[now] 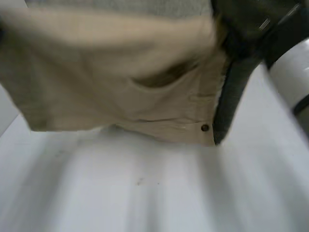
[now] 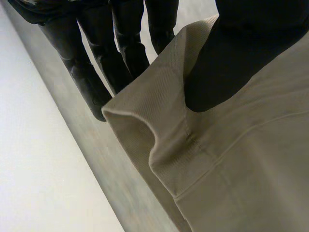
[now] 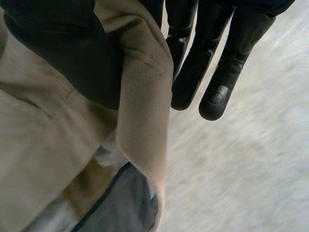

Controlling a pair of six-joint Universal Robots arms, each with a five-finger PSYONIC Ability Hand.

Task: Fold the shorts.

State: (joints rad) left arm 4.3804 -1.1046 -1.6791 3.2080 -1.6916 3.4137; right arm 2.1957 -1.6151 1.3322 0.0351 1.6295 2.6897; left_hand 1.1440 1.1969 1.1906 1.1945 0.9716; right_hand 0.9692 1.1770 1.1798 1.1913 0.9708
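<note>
The beige shorts [image 1: 111, 82] hang spread in the air above the white table [image 1: 145, 193], with a dark button [image 1: 204, 127] at their lower right corner. In the left wrist view my left hand [image 2: 227, 63] pinches a ribbed edge of the shorts [image 2: 159, 125]: the thumb lies on the cloth and the fingers [image 2: 125, 48] run behind it. In the right wrist view my right hand [image 3: 67, 53] pinches another edge of the shorts [image 3: 145, 96] between its thumb and straight fingers [image 3: 217, 77].
The white table top [image 3: 241, 164] lies below the hanging cloth. A dark grey strip [image 1: 231, 101] runs down along the shorts' right edge. A rounded white part [image 1: 292, 72] stands at the far right.
</note>
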